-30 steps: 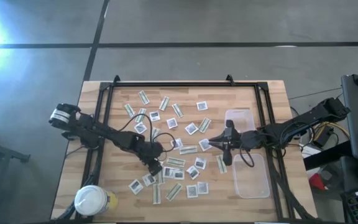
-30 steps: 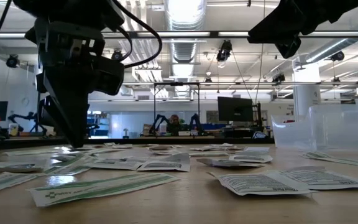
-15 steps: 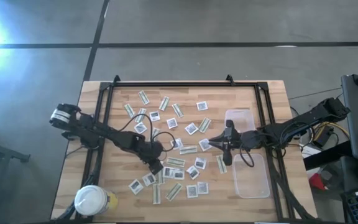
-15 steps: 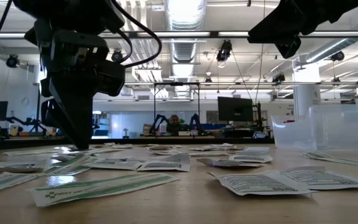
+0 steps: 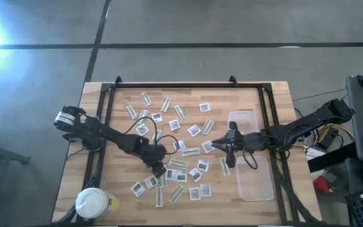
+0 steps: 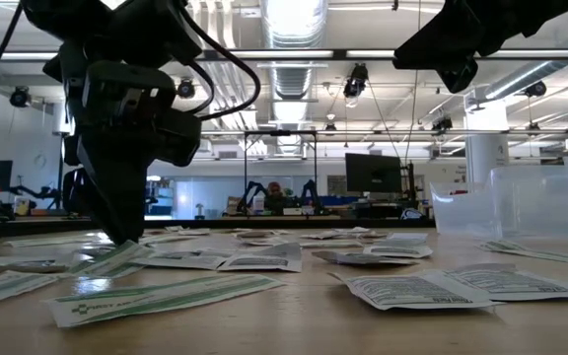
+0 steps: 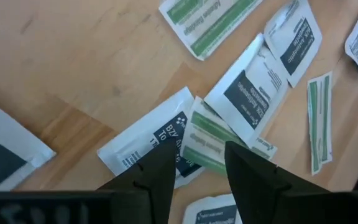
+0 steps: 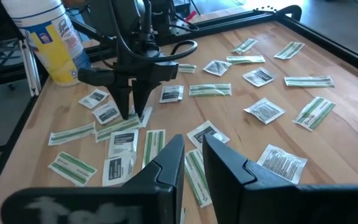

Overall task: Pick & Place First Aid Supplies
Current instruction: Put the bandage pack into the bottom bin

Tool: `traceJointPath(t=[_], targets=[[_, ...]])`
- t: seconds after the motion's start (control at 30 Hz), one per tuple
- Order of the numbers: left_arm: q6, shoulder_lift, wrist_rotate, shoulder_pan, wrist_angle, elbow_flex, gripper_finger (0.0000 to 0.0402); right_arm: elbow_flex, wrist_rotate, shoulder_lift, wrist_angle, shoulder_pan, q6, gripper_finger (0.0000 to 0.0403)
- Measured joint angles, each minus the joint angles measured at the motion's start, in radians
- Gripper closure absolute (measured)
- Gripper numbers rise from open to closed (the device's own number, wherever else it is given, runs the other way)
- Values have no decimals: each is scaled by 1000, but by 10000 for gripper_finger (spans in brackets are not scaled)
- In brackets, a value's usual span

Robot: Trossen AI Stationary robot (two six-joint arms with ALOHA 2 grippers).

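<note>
The first aid supplies lie flat and scattered over the wooden table: square white packets with dark print and narrow green-and-white strips. My left gripper points steeply down, open, over a small heap of them. In the left wrist view its fingers straddle a green-and-white strip that overlaps a white packet. My right gripper hangs well above the table near the tubs. Its fingers are a narrow gap apart with nothing between them. My left gripper's fingertips stand low at the packets, coming from above. I cannot tell whether they touch the strip or the packet beneath it.
Two clear plastic tubs stand at the table's right. A white-lidded round jar stands at the near left corner. A black rail frame runs around the work area. Bare wood shows along the far edge.
My left gripper has sunk slightly toward the heap of packets, still open. The packets have not moved.
</note>
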Motion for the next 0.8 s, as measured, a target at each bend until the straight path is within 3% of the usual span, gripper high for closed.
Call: traceJointPath(t=[0.43, 0.8], targets=[[-12, -1, -19, 0, 49, -34, 260, 0, 0, 0, 0, 0, 0, 346], [6, 0, -45, 7, 70, -45, 365, 0, 0, 0, 0, 0, 0, 346]])
